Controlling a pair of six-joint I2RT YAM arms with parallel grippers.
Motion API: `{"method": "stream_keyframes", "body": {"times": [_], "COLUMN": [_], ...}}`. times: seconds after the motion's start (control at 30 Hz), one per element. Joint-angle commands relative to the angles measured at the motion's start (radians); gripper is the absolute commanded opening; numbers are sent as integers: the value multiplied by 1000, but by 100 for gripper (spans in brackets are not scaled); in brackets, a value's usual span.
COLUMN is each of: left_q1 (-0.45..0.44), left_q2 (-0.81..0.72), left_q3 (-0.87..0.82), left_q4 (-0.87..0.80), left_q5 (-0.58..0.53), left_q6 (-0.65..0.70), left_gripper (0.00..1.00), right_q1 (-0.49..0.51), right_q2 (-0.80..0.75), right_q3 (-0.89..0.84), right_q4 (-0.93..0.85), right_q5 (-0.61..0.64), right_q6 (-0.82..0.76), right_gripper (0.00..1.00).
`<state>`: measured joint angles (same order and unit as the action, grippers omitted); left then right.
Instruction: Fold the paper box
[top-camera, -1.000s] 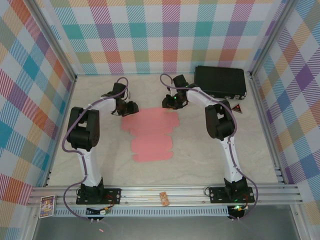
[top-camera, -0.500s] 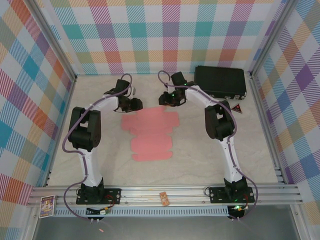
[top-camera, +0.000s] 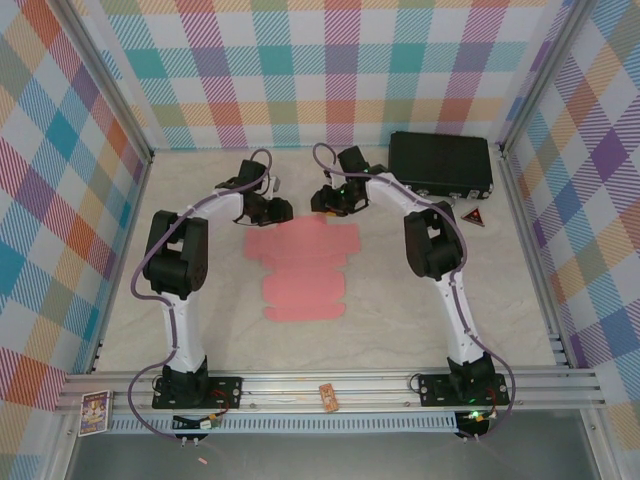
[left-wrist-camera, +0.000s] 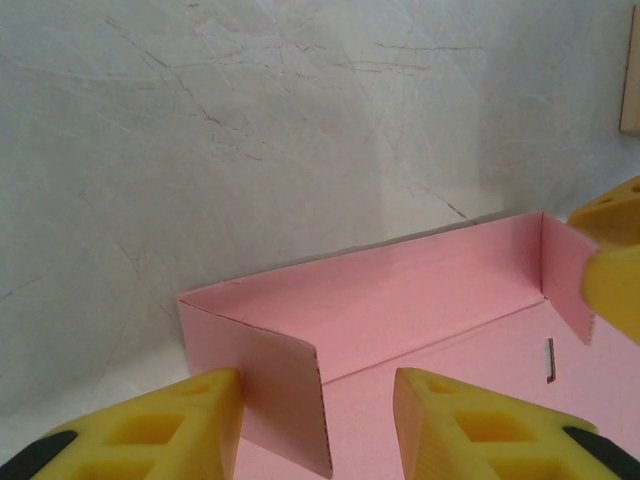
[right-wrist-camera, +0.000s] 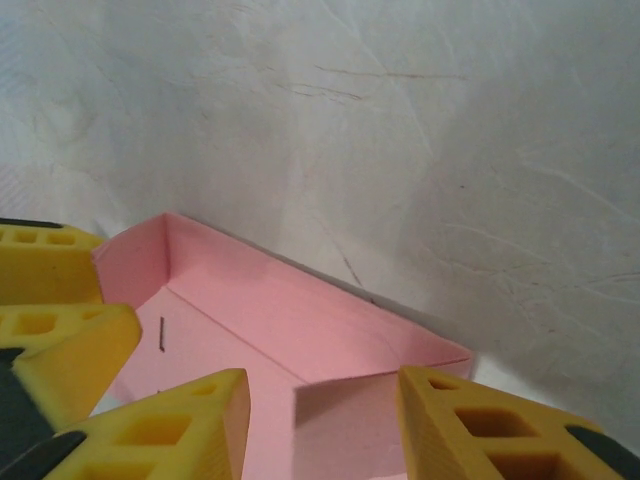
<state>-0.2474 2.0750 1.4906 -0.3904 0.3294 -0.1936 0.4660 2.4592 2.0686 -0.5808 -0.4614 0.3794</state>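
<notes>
The pink paper box (top-camera: 300, 265) lies as a mostly flat die-cut sheet in the middle of the table. Both grippers are at its far edge, the left gripper (top-camera: 272, 210) and the right gripper (top-camera: 328, 199) close together. In the left wrist view the far wall of the box (left-wrist-camera: 400, 300) stands raised. A corner flap (left-wrist-camera: 265, 390) is bent inward between the open left gripper (left-wrist-camera: 318, 430) fingers, against the left finger (left-wrist-camera: 150, 430). In the right wrist view the right gripper (right-wrist-camera: 322, 430) is open around the other corner flap (right-wrist-camera: 350, 420) of the box (right-wrist-camera: 260, 310).
A black hard case (top-camera: 440, 163) lies at the back right, with a small red triangular item (top-camera: 473, 216) in front of it. A tiny tan block (top-camera: 328, 397) and a card (top-camera: 93, 412) rest on the front rail. Checked walls enclose the table.
Both grippers have moved inward along the far edge toward each other. The right gripper's jaws have widened.
</notes>
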Motion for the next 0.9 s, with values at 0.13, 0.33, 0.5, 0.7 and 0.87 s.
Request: {"method": "stream_keyframes", "body": {"times": [0.13,0.33,0.5,0.7,0.87], "left_q1": [-5,-3,-3,-3,-3], "left_q2": [28,-30,-135,-298,-453], "left_q3": [26,37,29,-80,-225], "left_q4": [-5,-36,-75,-110,-157], "left_q5": [51,20,-25,-106,-219], "left_q6": [-13,0,28,35,-17], "left_gripper": [42,44,51,56,58], "right_q1": [8,6,-5,-24,-26], "right_q2": [27,-63,-209,-411,-553], "right_q3": [33,4,-112,-353,-574], "right_q4": [0,-17,8,53,76], "right_q5": [-26,46,115,165,187], "right_q6": [25,0,-24,-48,-51], "right_gripper": [44,44,47,50,50]}}
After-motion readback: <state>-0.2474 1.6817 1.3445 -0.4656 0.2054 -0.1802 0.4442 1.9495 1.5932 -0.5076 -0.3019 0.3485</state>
